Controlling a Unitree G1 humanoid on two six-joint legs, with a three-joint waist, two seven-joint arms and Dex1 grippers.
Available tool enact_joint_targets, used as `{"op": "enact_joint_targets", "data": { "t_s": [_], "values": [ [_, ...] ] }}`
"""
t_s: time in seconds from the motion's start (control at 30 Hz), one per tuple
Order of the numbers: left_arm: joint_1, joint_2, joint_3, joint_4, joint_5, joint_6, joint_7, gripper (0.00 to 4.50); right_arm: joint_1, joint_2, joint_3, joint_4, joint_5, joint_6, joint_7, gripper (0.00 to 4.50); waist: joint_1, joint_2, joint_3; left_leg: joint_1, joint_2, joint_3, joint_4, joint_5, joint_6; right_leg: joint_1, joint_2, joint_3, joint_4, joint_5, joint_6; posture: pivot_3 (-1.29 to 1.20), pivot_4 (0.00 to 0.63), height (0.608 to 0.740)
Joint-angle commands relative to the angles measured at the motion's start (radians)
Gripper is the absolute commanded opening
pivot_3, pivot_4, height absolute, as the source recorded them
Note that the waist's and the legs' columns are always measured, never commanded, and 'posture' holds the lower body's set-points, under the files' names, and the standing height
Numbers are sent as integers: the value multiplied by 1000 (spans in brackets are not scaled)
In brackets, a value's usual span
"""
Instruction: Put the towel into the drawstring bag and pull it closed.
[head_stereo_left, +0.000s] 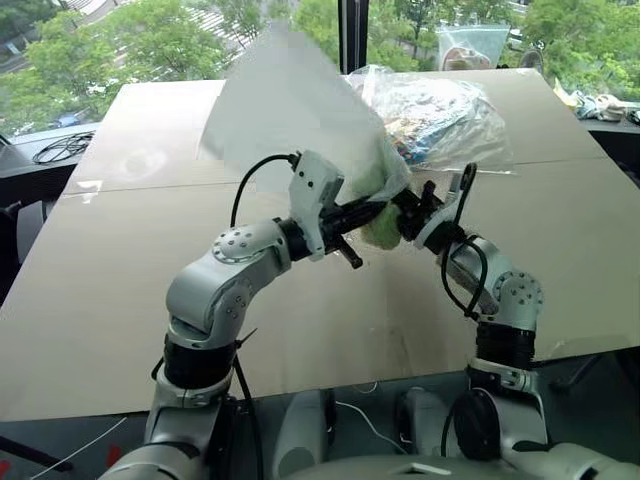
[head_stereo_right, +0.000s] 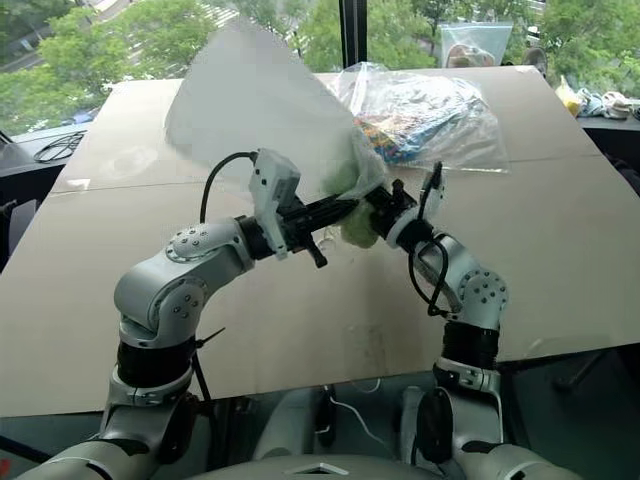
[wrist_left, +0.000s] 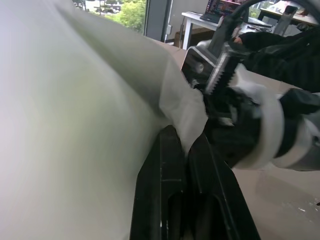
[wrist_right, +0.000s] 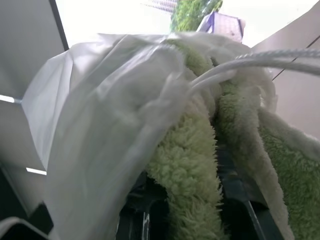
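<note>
- The left end effector (head_stereo_left: 352, 214) has its two black fingers (wrist_left: 167, 185) pressed together on the rim of the translucent white thin-fabric drawstring bag (head_stereo_left: 285, 115), pinching a fold of cloth at the mouth. From that pinch the pouch billows up and away, held in the air above the tan cardboard-covered counter (head_stereo_left: 120, 300).
- Just right of that pinch, between the two end effectors, sits the small light-green fluffy terry towel (wrist_right: 192, 165). It lies in the bag's mouth, partly covered by the white fabric and partly bulging out below it.
- The right end effector (head_stereo_left: 412, 212) is clamped on the towel at the opening, its fingers nearly together in the pile. A thin white cord (wrist_right: 260, 59) runs across just above them.
- Beyond the right end effector, a large clear plastic bag of colourful items (head_stereo_left: 440, 115) rests on the counter, apart from the work.
- Step in hand, as I judge it: stuffing the towel inside; the closing is not yet begun.
- The next move likely calls for pushing the towel deeper past the rim, then freeing the right end effector to take the cord.
</note>
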Motion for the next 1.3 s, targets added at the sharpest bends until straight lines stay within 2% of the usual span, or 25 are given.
{"op": "enact_joint_targets", "data": {
  "t_s": [0.03, 0.13, 0.17, 0.23, 0.33, 0.43, 0.5, 0.6, 0.67, 0.73, 0.77, 0.8, 1.0, 1.07, 1.2, 1.3],
  "values": [
    [-7, -20, 1, -10, -35, 0, 8, 0, -42, 91, -24, -16, 215, -73, -33, 125, -2, 1, 1, 0, 0, 0, 0, 0, 0, -1, 0, 0, 0, 0, 0, 0, 150, 740],
    [-8, -31, 5, 0, -46, -3, 16, 0, 14, 53, 121, -52, 70, -35, 38, 125, -4, 0, 0, 0, 0, -1, 0, 0, 0, 0, 0, 1, 0, 0, 0, 0, 150, 740],
    [-11, -37, 3, 5, -46, -5, 20, 0, 14, 75, 114, -71, 103, -64, 58, 125, -7, 0, 0, 0, 0, -1, 0, 0, 0, -1, 0, 1, 0, 0, 0, 0, 150, 740],
    [-18, -41, -1, 17, -43, -16, 19, 0, -54, 153, 3, -4, 266, -234, -49, 125, -4, 0, 0, 0, 0, -1, -1, 0, 0, -1, 1, 1, 0, 0, 0, 0, 150, 740],
    [-58, -83, 26, 60, -63, -16, 44, 0, -41, 123, 107, -46, 245, -202, -8, 125, 3, 0, 1, 0, 0, -1, 1, 0, 0, 1, 0, -1, -1, 0, 0, 0, 150, 740],
    [-86, -96, 33, 95, -69, -25, 38, 0, -86, 172, 48, -14, 353, -352, -86, 125, 0, 0, 1, 0, 0, -2, 1, 0, 0, 1, 0, 0, -1, 0, 0, 0, 150, 740],
    [-107, -124, 42, 136, -75, -32, 53, 0, -55, 120, 183, -27, 222, -292, -57, 125, 0, 0, 1, 0, 0, -2, 1, 0, 0, 1, 0, 0, -1, 0, 0, 0, 150, 740],
    [-120, -149, 37, 163, -81, -41, 54, 0, -80, 150, 142, -11, 293, -386, -95, 125, -4, 0, 1, 0, 0, -1, 0, 0, 0, 0, 1, 1, 0, 0, 0, 0, 150, 740],
    [-122, -159, 25, 176, -73, -51, 52, 0, -49, 83, 267, -14, 142, -327, -62, 125, -3, 0, 1, 0, 0, -1, 0, 0, 0, 0, 1, 1, 0, 0, 0, 0, 150, 740],
    [-124, -166, 13, 188, -69, -55, 52, 0, -57, 123, 211, 4, 170, -411, -84, 125, -6, 0, 1, 0, 0, 0, 0, 0, 0, -1, 1, 1, 0, 0, 0, 0, 150, 740],
    [-123, -166, 6, 189, -68, -56, 48, 0, -84, 153, 139, 44, 226, -498, -150, 125, -2, 0, 1, 0, 0, -1, 0, 0, 0, -1, 1, 1, 0, 0, 0, 0, 150, 740],
    [-119, -171, 4, 190, -71, -55, 50, 0, -93, 158, 122, 66, 227, -535, -196, 125, 5, 0, 1, 0, 0, -1, 0, 0, 0, 0, 1, 1, 0, 0, 0, 0, 150, 740],
    [-79, -202, -28, 191, -59, -68, 70, 0, -175, 235, 143, 22, 245, -738, -401, 125, -2, 0, 1, -1, 0, -1, 1, 0, 0, 0, 0, 1, -1, 0, 0, 0, 150, 740],
    [-73, -219, -23, 198, -58, -74, 86, 0, -207, 228, 151, 13, 237, -793, -441, 1175, -3, 0, 1, -1, 0, -1, 0, 0, 0, -1, 0, 1, 0, 0, 0, 0, 150, 740],
    [-64, -226, -20, 225, -39, -89, 100, 0, -238, 201, 185, -13, 229, -842, -516, 2806, -3, 0, 1, -1, 0, -1, 0, 0, 0, -1, 1, 1, 0, 0, 0, 0, 150, 740],
    [-63, -229, -5, 241, -40, -101, 108, 0, -201, 135, 274, -32, 186, -756, -578, 4198, -3, 0, 1, -1, 0, 0, 0, 0, 0, -1, 1, 2, 0, 0, 0, 0, 150, 740]
  ]
}}
